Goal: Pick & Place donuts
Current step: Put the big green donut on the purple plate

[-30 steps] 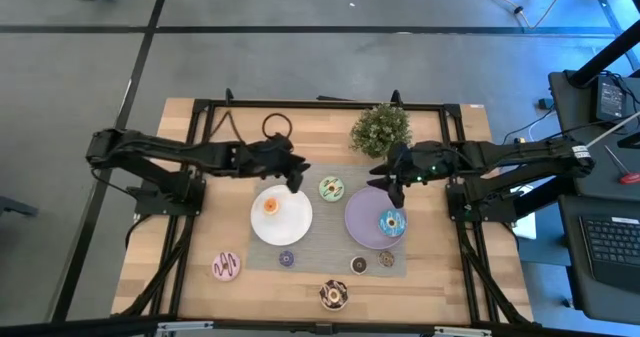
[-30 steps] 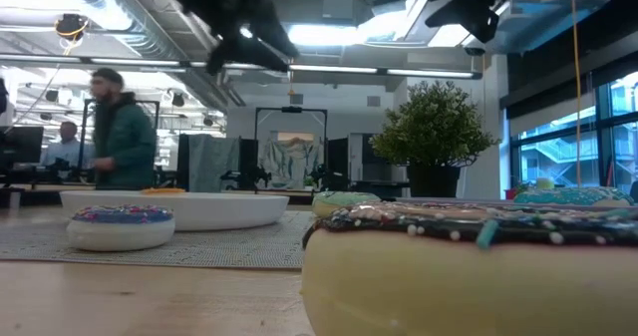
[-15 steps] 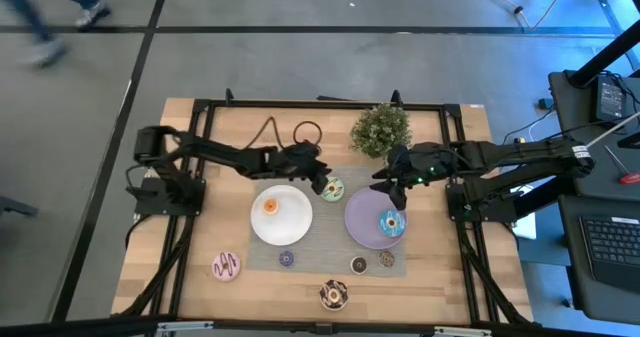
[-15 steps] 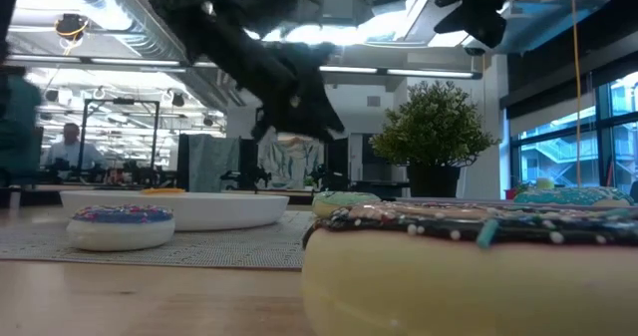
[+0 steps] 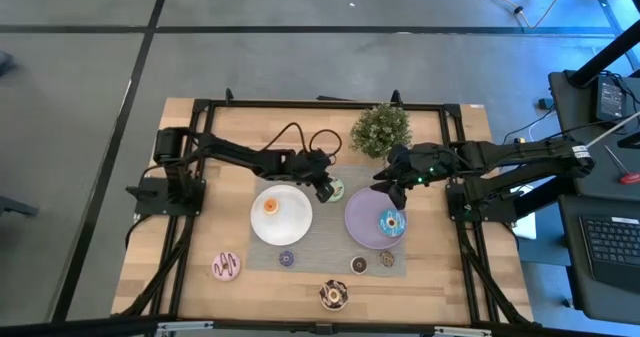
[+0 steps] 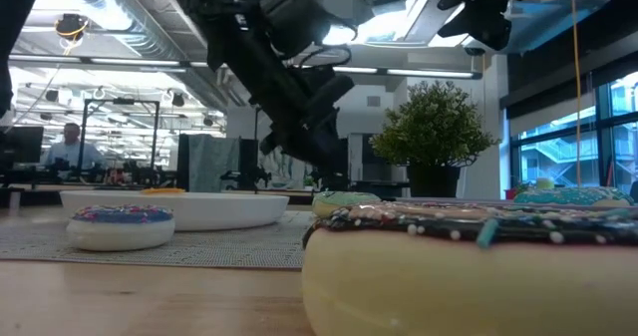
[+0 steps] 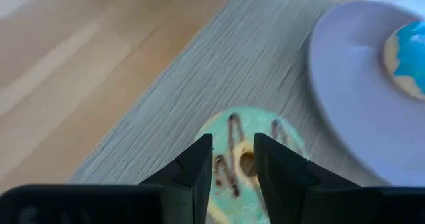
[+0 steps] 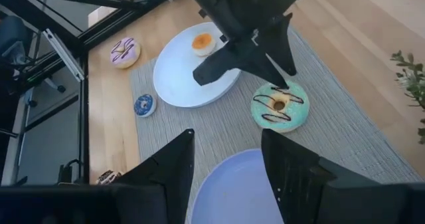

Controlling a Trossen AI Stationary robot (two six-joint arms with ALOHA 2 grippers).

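Just L gripper [image 7: 232,154] over green donut [image 7: 247,167]

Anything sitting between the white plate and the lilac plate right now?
Yes: in the high view the green-white donut lies on the grey mat between the white plate and lilac plate, toward their far side, with the left gripper open above it.

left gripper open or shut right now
Open. In the left wrist view the left gripper shows a gap between its fingers, poised over the green-white donut on the grey mat.

Eight ring donuts [image 5: 331,189]: orange and blue each plated, six flat on mat or table.
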